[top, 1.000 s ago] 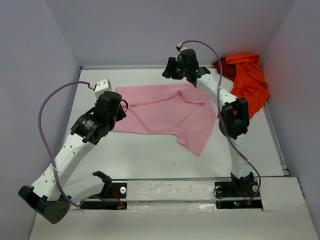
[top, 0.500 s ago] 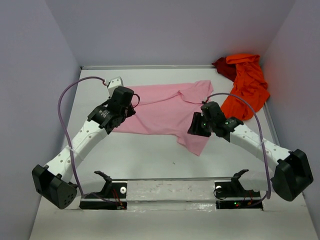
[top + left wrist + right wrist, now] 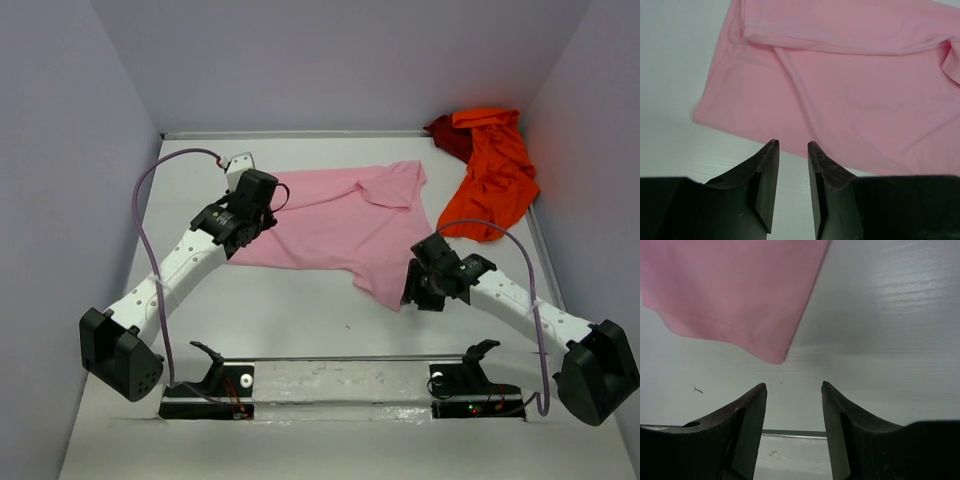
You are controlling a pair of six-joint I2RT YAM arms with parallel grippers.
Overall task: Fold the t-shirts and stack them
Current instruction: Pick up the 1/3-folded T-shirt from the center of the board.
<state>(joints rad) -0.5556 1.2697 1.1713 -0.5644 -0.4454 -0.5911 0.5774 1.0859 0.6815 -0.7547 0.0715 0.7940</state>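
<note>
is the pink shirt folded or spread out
Spread out, not folded. The pink shirt lies loosely flat on the table as one wide sheet, with only a small flap turned over near its far edge.

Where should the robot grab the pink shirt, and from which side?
Probably the pointed near corner of the pink t-shirt. It lies flat and juts out onto bare table. The open right gripper is just short of it, so come from the near side and pinch the hem.

White table (image 3: 300, 310), pink t-shirt (image 3: 330, 220) spread, orange-red t-shirt (image 3: 497, 170) crumpled, dark red t-shirt (image 3: 446, 135)
</note>
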